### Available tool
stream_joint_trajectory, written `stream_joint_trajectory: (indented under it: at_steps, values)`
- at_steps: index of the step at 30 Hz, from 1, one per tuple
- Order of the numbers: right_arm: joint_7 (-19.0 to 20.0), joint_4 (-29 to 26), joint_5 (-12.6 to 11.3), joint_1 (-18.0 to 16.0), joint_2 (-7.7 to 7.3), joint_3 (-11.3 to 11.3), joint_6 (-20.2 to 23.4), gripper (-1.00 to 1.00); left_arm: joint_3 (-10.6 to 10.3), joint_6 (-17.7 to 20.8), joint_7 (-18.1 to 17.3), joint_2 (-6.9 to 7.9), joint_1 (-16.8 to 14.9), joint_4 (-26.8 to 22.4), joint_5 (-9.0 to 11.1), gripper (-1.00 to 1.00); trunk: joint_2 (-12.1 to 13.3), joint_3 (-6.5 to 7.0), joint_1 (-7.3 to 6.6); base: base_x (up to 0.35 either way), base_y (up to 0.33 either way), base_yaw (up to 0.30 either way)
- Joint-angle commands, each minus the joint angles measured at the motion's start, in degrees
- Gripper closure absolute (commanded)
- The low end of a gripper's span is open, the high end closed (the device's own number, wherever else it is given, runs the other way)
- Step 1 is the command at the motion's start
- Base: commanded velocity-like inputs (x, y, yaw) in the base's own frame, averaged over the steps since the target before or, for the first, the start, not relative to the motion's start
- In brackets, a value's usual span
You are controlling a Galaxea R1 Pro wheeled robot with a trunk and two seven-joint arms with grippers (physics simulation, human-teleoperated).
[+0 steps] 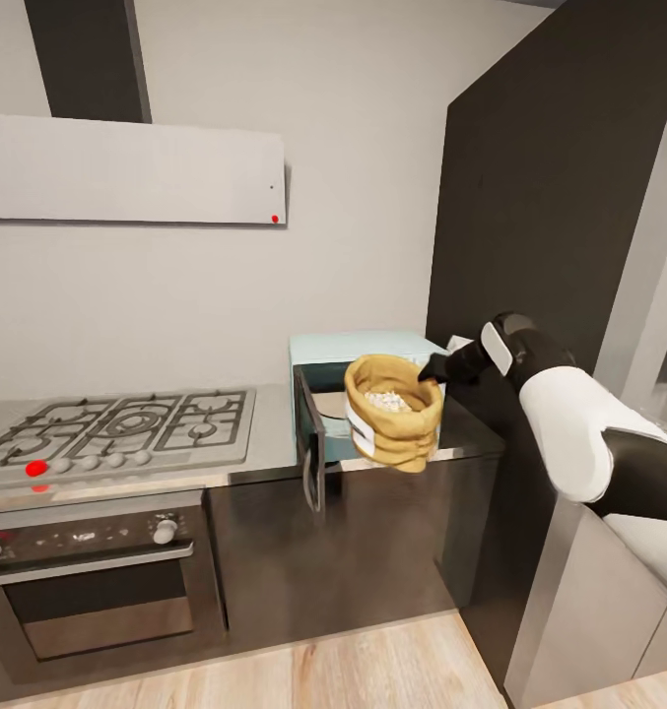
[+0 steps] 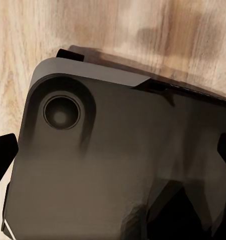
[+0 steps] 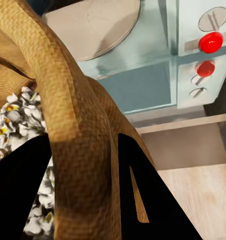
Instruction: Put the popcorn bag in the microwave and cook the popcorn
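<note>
The tan popcorn bag (image 1: 392, 418) hangs in the air just in front of the pale blue microwave (image 1: 365, 347), whose dark door (image 1: 310, 448) is swung open toward me. Whitish popcorn (image 1: 387, 401) fills the sack's mouth. My right gripper (image 1: 433, 372) is shut on the bag's rolled rim from the right. In the right wrist view the black fingers (image 3: 143, 205) pinch the rim of the bag (image 3: 77, 125), with popcorn (image 3: 22, 115) beside them and the microwave's round plate (image 3: 92, 25) and cream knob panel (image 3: 205, 50) beyond. My left gripper (image 2: 113, 160) is open over my own dark base.
The glossy countertop (image 1: 272, 433) carries a steel gas hob (image 1: 116, 423) at left, with a steel oven (image 1: 87, 581) under it and a flat white hood (image 1: 126, 167) above. A tall dark cabinet (image 1: 550, 197) stands right of the microwave. Wood floor (image 1: 372, 660) lies below.
</note>
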Motion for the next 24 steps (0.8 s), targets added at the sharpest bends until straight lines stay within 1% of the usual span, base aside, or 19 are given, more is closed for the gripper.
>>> stream_joint_trajectory:
  at_steps: [1, 5, 7, 9, 11, 12, 14, 15, 17, 24]
  values:
    - [-0.15, 1.49, 0.53, -0.99, 0.01, -0.50, 0.21, 1.00, 0.35, 0.06, -0.23, -0.01, 0.01, -0.10, 0.26, -1.00, -0.04, -0.07, 0.00, 0.000, 0.000, 0.000]
    - [-2.41, 4.94, 0.47, -3.01, -0.05, -0.67, 0.21, 1.00, 0.32, 0.08, -0.23, -0.01, 0.01, -0.07, 0.28, -1.00, -0.04, -0.07, 0.00, 0.000, 0.000, 0.000]
    - [-4.14, 7.13, 0.43, -3.91, -0.05, -1.85, 0.21, 1.00, 0.35, 0.08, -0.23, -0.01, 0.01, -0.06, 0.25, -1.00, -0.04, -0.07, 0.00, 0.000, 0.000, 0.000]
    - [-6.74, 8.06, 0.42, -4.27, -0.05, -4.65, 0.21, 1.00, 0.36, 0.08, -0.23, -0.01, 0.01, -0.05, 0.25, -1.00, -0.04, -0.07, 0.00, 0.000, 0.000, 0.000]
    - [-10.90, 8.38, 0.42, -4.39, 0.06, -7.78, 0.21, 1.00, 0.35, 0.03, -0.23, -0.01, 0.01, -0.04, 0.25, -1.00, -0.04, -0.07, 0.00, 0.000, 0.000, 0.000]
    - [-13.13, 8.51, 0.42, -4.42, 0.13, -10.03, 0.21, 1.00, 0.35, 0.01, -0.23, -0.01, 0.01, -0.06, 0.26, -1.00, -0.04, -0.07, 0.00, 0.000, 0.000, 0.000]
    - [-16.17, 9.10, 0.48, -4.44, 0.19, -14.25, 0.21, 1.00, 0.38, 0.01, -0.23, -0.01, 0.01, -0.04, 0.27, -1.00, -0.04, -0.07, 0.00, 0.000, 0.000, 0.000]
    - [-16.87, 9.57, 0.49, -4.44, 0.20, -15.04, 0.21, 1.00, 0.36, 0.01, -0.23, -0.01, 0.01, -0.04, 0.26, -1.00, -0.04, -0.07, 0.00, 0.000, 0.000, 0.000]
    - [-17.93, 10.60, 0.49, -4.45, 0.20, -16.07, 0.21, 1.00, 0.34, 0.01, -0.23, -0.01, 0.01, -0.06, 0.25, -1.00, -0.04, -0.07, 0.00, 0.000, 0.000, 0.000]
    - [-18.33, 11.15, 0.51, -4.45, 0.35, -16.51, 0.21, 1.00, 0.34, -0.01, -0.23, -0.01, 0.01, -0.08, 0.26, -1.00, -0.04, -0.07, 0.00, 0.000, 0.000, 0.000]
